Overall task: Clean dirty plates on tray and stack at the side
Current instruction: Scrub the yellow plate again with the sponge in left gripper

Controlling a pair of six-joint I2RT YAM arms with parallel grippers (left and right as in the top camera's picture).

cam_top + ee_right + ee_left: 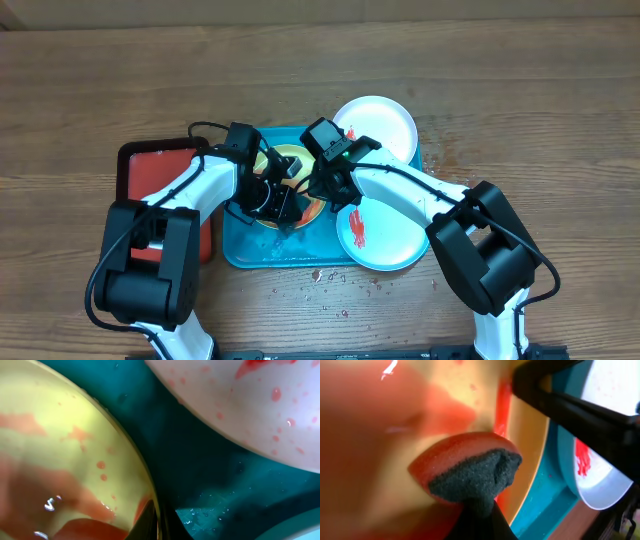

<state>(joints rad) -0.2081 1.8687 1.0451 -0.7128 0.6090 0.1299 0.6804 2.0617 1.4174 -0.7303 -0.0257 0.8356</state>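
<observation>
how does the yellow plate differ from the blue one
The yellow plate lies mid-tray, broadly smeared red, with a sponge on it. The blue plate lies at the tray's right end, shows one small red smear and has no sponge on it. Both are small and round.

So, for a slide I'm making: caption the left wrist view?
Left pincer presses an orange sponge onto the sauce-smeared yellow plate, with the turquoise tray and a red-streaked pale plate alongside.
</observation>
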